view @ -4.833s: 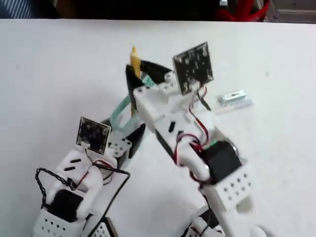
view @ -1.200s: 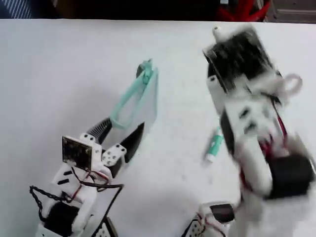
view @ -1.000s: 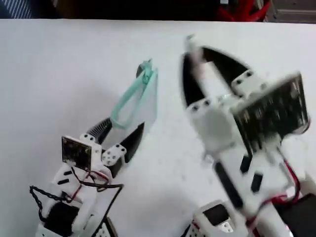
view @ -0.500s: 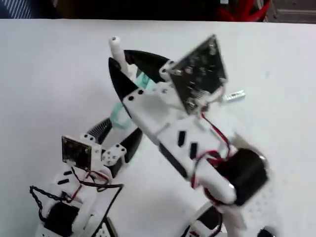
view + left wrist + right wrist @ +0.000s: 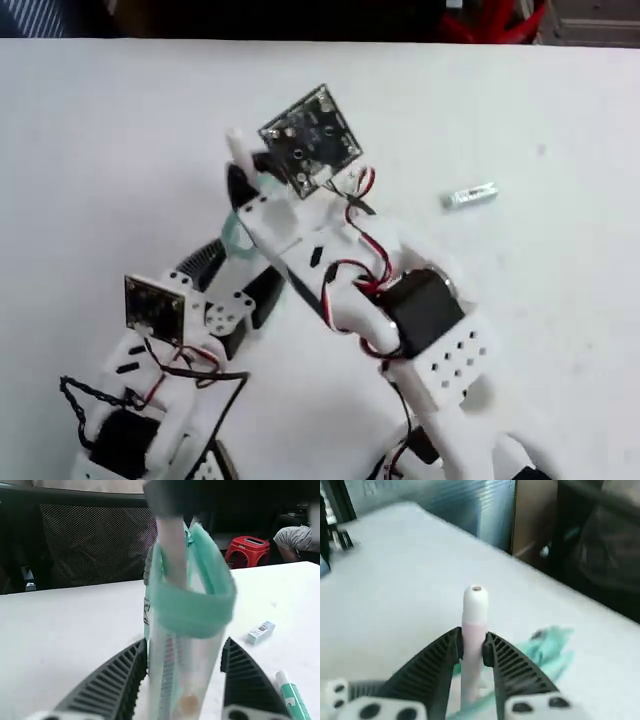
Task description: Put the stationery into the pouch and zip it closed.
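Pouch (image 5: 192,612) looks soft and floppy, so I judge its sides need pinching. My left pincer (image 5: 186,642) clamps it upright, centre left in the high view. My right pincer (image 5: 472,635) is closed mid-barrel on one light, stiff, smooth pen (image 5: 474,605) at the pouch mouth. On the bench (image 5: 120,120) lie one small block (image 5: 470,196) and one green marker (image 5: 291,696).

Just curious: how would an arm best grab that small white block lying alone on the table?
Probably across its narrow middle, coming straight down: the small white block lies flat on the table, long and slim, with bare surface on both long sides.
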Robot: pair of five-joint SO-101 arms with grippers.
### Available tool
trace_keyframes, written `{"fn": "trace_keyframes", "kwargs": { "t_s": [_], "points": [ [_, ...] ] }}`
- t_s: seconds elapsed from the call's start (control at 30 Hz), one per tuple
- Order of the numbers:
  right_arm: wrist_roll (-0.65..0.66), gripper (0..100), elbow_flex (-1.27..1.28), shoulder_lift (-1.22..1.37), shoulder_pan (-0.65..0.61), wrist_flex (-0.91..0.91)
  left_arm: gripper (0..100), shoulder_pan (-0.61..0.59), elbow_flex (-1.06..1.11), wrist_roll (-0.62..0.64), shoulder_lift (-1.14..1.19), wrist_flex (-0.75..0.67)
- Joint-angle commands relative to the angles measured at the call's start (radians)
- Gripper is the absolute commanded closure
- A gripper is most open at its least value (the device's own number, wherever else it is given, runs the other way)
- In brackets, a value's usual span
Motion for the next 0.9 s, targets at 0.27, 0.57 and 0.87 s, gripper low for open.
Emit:
{"fn": "trace_keyframes", "kwargs": {
  "t_s": [0.27, 0.57, 0.87],
  "points": [
    [-0.012, 68.3, -0.023, -0.091, 0.053, 0.085, 76, -0.007, -0.003, 0.005, 0.007, -0.008],
    [0.049, 89.1, -0.137, -0.191, 0.053, 0.093, 76, -0.007, -0.003, 0.005, 0.007, -0.008],
    [0.199, 98.5, -0.153, 0.067, 0.038, 0.259, 76, -0.002, -0.002, 0.005, 0.007, -0.006]
  ]
}}
